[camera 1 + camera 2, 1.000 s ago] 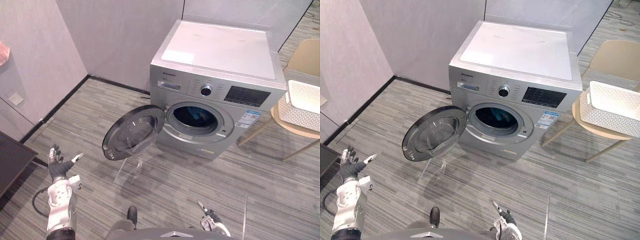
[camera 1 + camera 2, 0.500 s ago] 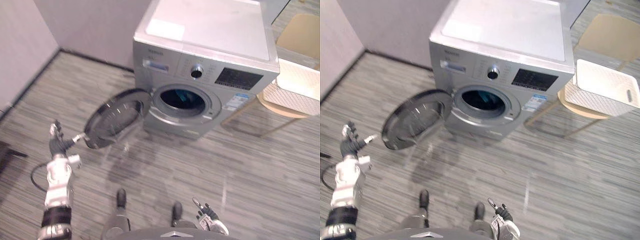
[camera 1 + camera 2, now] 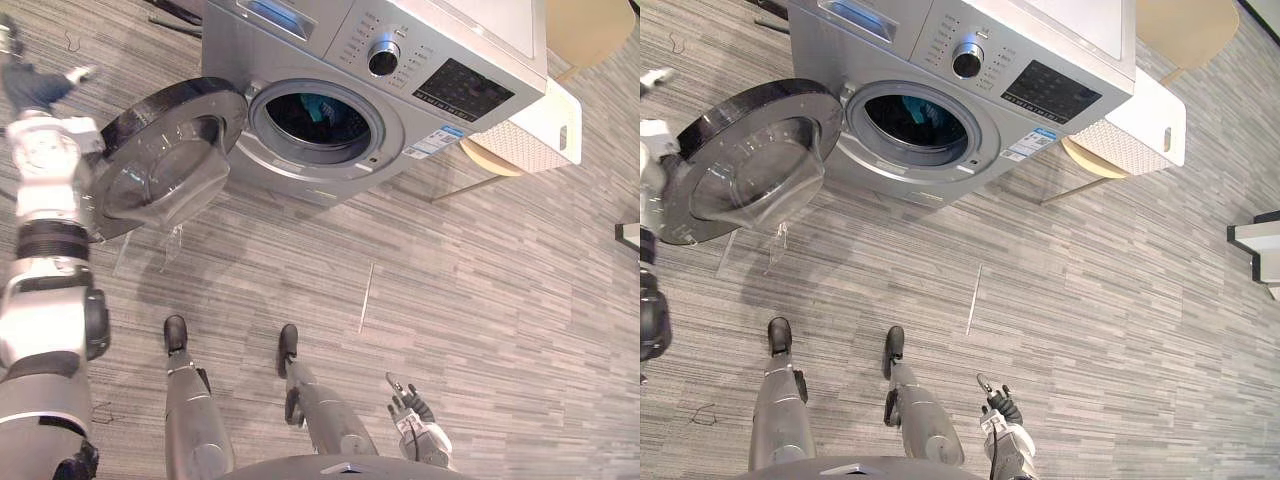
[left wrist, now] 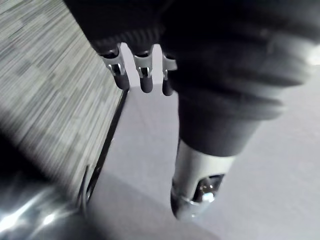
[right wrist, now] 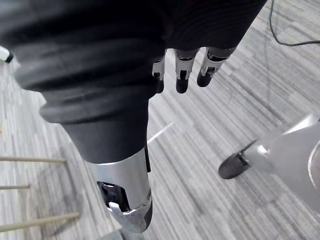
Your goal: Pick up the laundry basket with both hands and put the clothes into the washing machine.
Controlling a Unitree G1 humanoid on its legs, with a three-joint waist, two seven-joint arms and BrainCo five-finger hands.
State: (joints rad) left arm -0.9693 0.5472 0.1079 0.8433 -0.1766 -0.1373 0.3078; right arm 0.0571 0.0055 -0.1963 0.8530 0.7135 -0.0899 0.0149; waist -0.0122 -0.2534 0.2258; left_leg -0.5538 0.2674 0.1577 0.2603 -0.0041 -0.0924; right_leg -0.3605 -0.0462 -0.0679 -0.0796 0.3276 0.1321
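left hand [image 3: 30, 85]: open, fingers [image 4: 145, 80] straight, thumb out to the side, nothing held. raised at the robot's left, just past the outer rim of the door
right hand [image 3: 412, 410]: open, fingers [image 5: 182, 75] relaxed, nothing held. low at the robot's right side, over the grey striped plank floor [image 3: 480, 300]
door: round dark glass door with a black rim [image 3: 160, 165], swung wide open to the left of the drum opening. left forearm overlaps its outer edge in the head views, can't tell if they touch
machine: silver front-loading washing machine [image 3: 230, 50] stands on the floor ahead of the robot, drum opening facing it
clothes: blue-green cloth [image 3: 320, 105] lies inside the drum
basket: white perforated plastic laundry basket [image 3: 530, 135] sits on the seat of a light wooden chair [image 3: 480, 160], just beside the machine's right side and well apart from both hands. can't tell what is in it
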